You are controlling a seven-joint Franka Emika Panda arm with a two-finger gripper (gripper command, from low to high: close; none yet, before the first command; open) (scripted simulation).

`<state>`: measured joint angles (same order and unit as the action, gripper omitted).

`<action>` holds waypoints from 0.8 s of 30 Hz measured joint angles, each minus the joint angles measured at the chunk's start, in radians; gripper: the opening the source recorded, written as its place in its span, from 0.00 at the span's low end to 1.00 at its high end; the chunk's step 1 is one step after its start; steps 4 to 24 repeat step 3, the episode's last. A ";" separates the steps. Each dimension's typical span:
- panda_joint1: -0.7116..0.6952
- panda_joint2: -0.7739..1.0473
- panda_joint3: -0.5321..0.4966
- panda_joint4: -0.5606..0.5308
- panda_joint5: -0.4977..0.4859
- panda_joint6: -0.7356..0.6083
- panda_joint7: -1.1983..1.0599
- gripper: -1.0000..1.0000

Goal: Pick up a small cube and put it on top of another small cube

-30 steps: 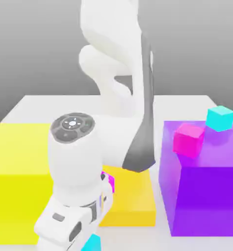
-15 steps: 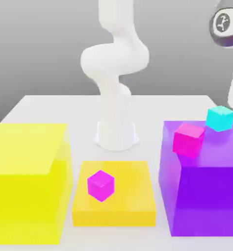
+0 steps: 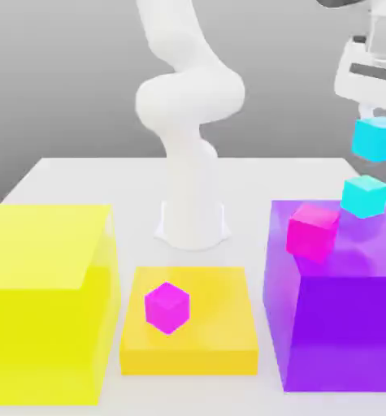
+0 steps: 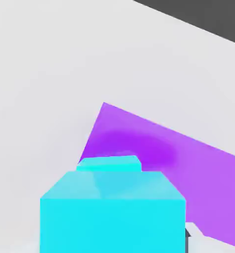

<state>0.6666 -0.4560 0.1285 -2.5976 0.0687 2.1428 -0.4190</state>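
My gripper [image 3: 376,130] hangs at the upper part of the exterior view's right, shut on a small cyan cube [image 3: 374,138]. That held cube [image 4: 112,210] looms close in the hand view. A short way below it, the other small cyan cube [image 3: 365,196] rests on the far corner of the big purple block [image 3: 334,317]. In the hand view this second cube [image 4: 109,163] peeks out just past the held one, with the purple block's top [image 4: 139,133] under it. The held cube is apart from the resting one, slightly toward the exterior view's right.
A magenta cube [image 3: 312,231] sits on the purple block's near-left corner. Another magenta cube [image 3: 166,307] lies on a low yellow slab [image 3: 220,325]. A tall yellow block [image 3: 45,301] stands on the exterior view's left. The arm's white base [image 3: 193,219] rises behind on the white table [image 3: 82,175].
The arm swung from the front left up and across to the exterior view's right. It now holds a cyan cube above the purple block. The other blocks and cubes stayed put.
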 joint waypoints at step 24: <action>0.000 0.000 0.000 0.000 0.000 0.000 0.000 1.00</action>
